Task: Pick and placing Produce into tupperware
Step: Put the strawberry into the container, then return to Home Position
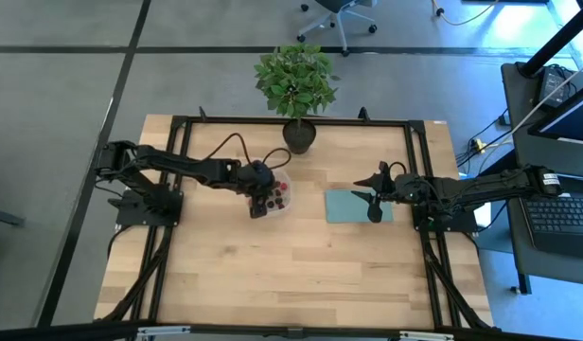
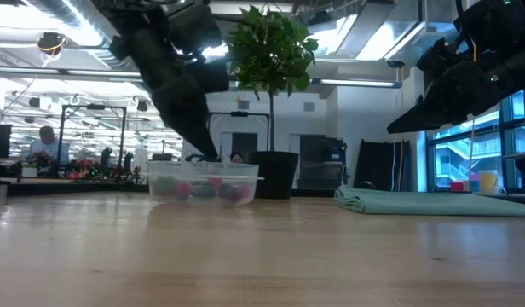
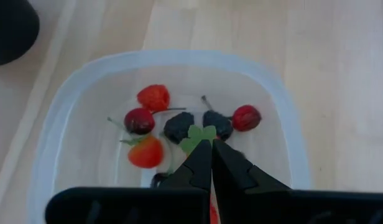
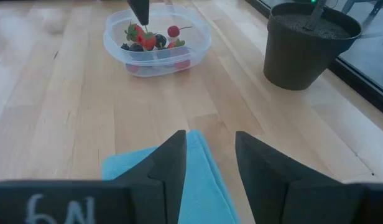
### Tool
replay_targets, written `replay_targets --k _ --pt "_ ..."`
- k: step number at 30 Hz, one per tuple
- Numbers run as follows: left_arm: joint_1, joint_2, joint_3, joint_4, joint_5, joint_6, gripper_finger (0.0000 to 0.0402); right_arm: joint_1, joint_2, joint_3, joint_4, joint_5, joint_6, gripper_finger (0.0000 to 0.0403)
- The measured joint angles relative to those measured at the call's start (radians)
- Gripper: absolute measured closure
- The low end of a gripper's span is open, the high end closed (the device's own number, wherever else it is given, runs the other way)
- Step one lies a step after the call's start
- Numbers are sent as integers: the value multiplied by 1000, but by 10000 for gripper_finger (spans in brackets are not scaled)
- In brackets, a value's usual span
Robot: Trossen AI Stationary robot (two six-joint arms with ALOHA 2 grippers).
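The clear tupperware [image 1: 277, 182] [image 3: 166, 59] stands on the wooden table left of centre. Inside it lie several small berries: red ones [image 3: 153, 98] [image 3: 245, 117], a strawberry [image 3: 146, 151] and dark ones [image 3: 178, 126]. My left gripper [image 3: 207, 144] [image 1: 261, 206] reaches down into the container, shut, with a green leaf at its fingertips. My right gripper [image 4: 210, 149] [image 1: 372, 201] hovers open above the teal sheet [image 4: 179, 180], touching nothing. My left gripper pinches a green leafy cap [image 3: 198, 132] between its two fingertips, coming from above and slanting down into the tupperware. A sliver of red [image 3: 211, 210] shows through the slit between the fingers. The fingers hide the rest of that berry and whether it rests on the container floor.
A leafy plant in a dark pot [image 1: 299, 134] [image 4: 309, 43] stands at the table's far edge, just beyond the tupperware. The folded teal sheet [image 1: 353, 206] lies right of centre. A black frame [image 1: 419, 170] runs around the table; bare wood fills the near half.
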Motion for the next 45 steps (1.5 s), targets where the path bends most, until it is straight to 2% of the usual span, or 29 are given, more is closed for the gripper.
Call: replay_targets --k 5,14,28,32,39,45 --pt "0 0 -26 10 -40 -25 401 0 0 0 0 0 1 262" --pt "0 0 -46 27 -40 -34 401 0 0 0 0 0 2 262" --pt "-1 0 -46 26 -41 -54 366 0 0 0 0 0 3 262" --pt "-1 0 -46 39 -41 -59 344 0 0 0 0 0 3 262" --pt "-1 -10 -46 40 -40 -58 271 0 0 0 0 0 3 262" --pt "2 -139 -46 46 -40 -31 245 0 0 0 5 0 61 262"
